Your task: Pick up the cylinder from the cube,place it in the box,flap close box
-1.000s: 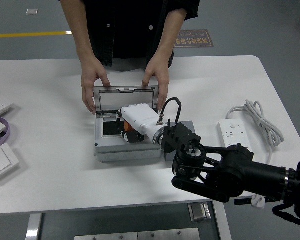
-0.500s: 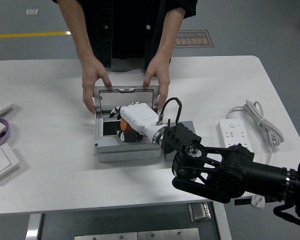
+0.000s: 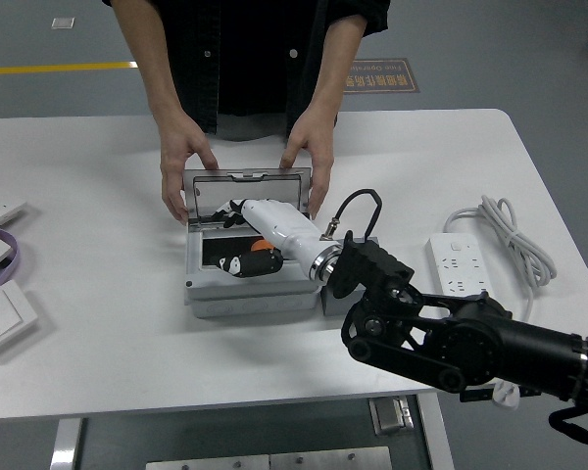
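We see our right arm come in from the lower right and reach across the white worktop [image 3: 98, 323] to the grey box [image 3: 250, 284], which sits near the middle with its lid [image 3: 245, 191] standing up at the far side. Our right hand [image 3: 260, 230], white with dark fingertips, is over the open box; its fingers [image 3: 233, 262] are spread open above the dark recess, where an orange piece, the cylinder [image 3: 266, 259], lies below them. The fingers are no longer clamped on it; they have let it go. A black cable [image 3: 358, 206] loops up from the wrist. The grey cube [image 3: 338, 294] lies just beside the box on its right, largely hidden by our forearm. A person in a dark top stands at the far edge and holds the raised lid with both hands, one hand [image 3: 181, 162] on its left corner and the other hand [image 3: 309, 157] on its right corner. To the right of the box, well apart from it, are a white power strip [image 3: 459, 264] and its coiled cord [image 3: 510, 235]. At the left edge lie some white switch plates [image 3: 5, 318] and a purple strip [image 3: 10, 259].
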